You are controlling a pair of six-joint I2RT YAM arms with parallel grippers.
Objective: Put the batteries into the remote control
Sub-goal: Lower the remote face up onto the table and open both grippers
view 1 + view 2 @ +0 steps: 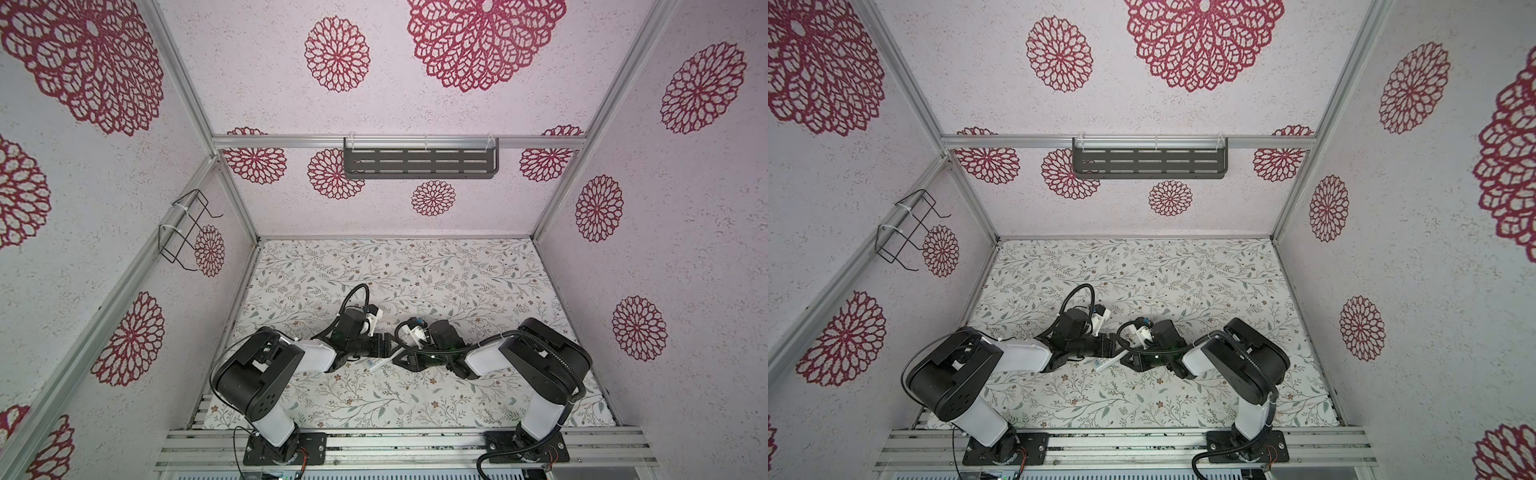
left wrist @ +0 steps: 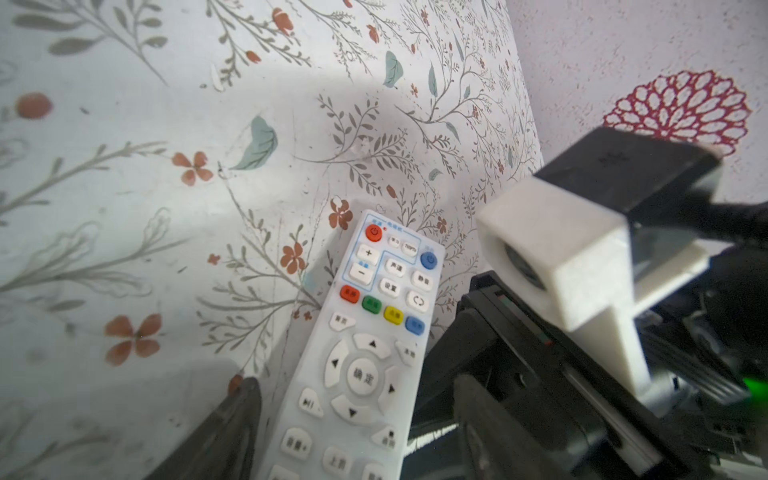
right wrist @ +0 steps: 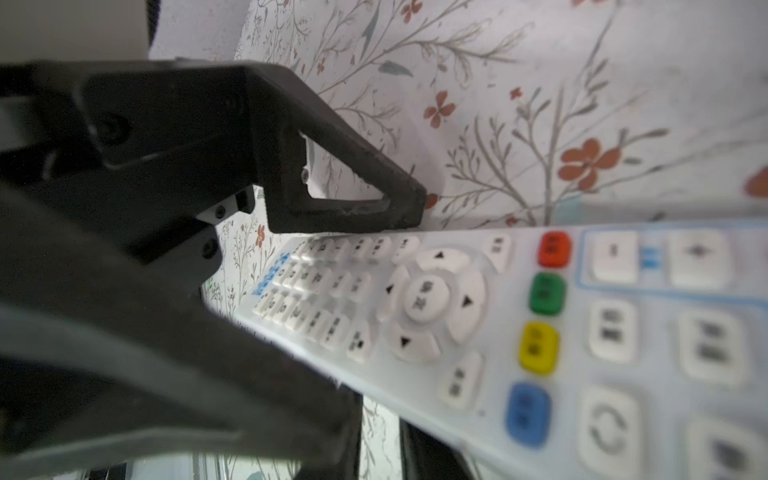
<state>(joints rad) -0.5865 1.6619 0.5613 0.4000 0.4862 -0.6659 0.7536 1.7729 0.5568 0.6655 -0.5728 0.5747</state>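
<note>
The remote control [image 2: 365,332] is a slim white bar, buttons up, with the red power button at its far end. It shows as a small white sliver [image 1: 375,365] between the two arms in both top views. My left gripper [image 2: 357,390] is open and straddles the remote's width, with a gap at each finger [image 2: 232,428]. My right gripper [image 3: 380,415] reaches in from the other side. Both of its fingers are at the remote's [image 3: 478,316] back, nearly shut. The batteries are out of view.
A floral cloth [image 1: 415,282] covers the table inside patterned walls. A black slotted shelf [image 1: 419,160] hangs on the back wall and a wire rack [image 1: 187,232] on the left wall. Aluminium rails [image 1: 395,440] carry both arm bases at the front edge.
</note>
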